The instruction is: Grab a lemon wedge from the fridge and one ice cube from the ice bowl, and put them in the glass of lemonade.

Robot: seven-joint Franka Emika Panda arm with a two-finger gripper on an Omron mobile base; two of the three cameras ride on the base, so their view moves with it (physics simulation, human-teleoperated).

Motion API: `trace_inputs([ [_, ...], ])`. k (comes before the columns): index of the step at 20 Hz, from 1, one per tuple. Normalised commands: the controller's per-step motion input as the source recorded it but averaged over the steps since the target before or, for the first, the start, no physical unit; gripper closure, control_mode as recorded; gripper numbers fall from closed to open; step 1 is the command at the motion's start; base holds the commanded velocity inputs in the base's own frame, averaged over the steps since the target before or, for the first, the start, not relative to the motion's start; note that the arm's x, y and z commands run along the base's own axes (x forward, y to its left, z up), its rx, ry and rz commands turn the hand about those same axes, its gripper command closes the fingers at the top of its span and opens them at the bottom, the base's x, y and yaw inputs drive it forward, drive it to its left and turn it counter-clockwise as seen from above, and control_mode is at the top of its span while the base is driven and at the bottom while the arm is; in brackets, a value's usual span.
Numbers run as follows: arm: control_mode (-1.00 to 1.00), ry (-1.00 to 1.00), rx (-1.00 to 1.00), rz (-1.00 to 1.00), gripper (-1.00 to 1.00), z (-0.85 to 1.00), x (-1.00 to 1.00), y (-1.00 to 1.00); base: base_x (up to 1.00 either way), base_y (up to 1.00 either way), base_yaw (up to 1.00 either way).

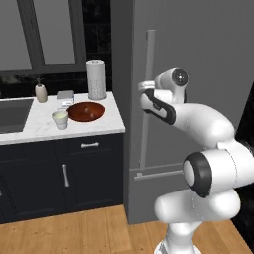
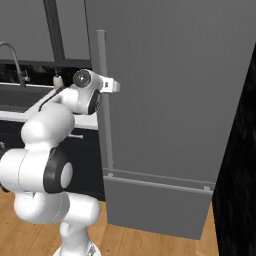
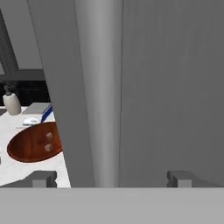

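The tall grey fridge (image 1: 198,59) (image 2: 175,100) is shut, so the lemon wedge is hidden. My gripper (image 1: 144,87) (image 2: 107,86) (image 3: 112,178) is open at the fridge's long vertical bar handle (image 1: 149,99) (image 2: 102,125) (image 3: 98,87). In the hand view the handle stands between my two fingertips (image 3: 43,178), with nothing gripped. On the white counter to the left sits the reddish-brown ice bowl (image 1: 86,111) (image 3: 26,146), with small ice cubes (image 3: 48,142) in it. The glass of lemonade (image 1: 60,118) stands just left of the bowl.
A paper towel roll (image 1: 96,79) stands behind the bowl. A beige soap dispenser (image 1: 41,93) (image 3: 12,103) and a sink (image 1: 12,115) lie further left. Dark cabinets (image 1: 64,173) run under the counter. A black wall (image 2: 240,150) flanks the fridge's right side.
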Motion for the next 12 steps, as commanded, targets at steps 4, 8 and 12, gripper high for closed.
trace_inputs([
  [4, -1.0, -0.03, -0.01, 0.0, -1.0, -0.35, 0.54, 0.05, 0.0, 0.0, 0.0],
  [8, -1.0, -0.07, -0.02, 0.0, -1.0, -0.41, 0.55, 0.03, 0.0, 0.0, 0.0],
  [12, -1.0, -0.05, -0.01, 0.0, -1.0, -0.36, 0.58, 0.0, 0.0, 0.0, 0.0],
])
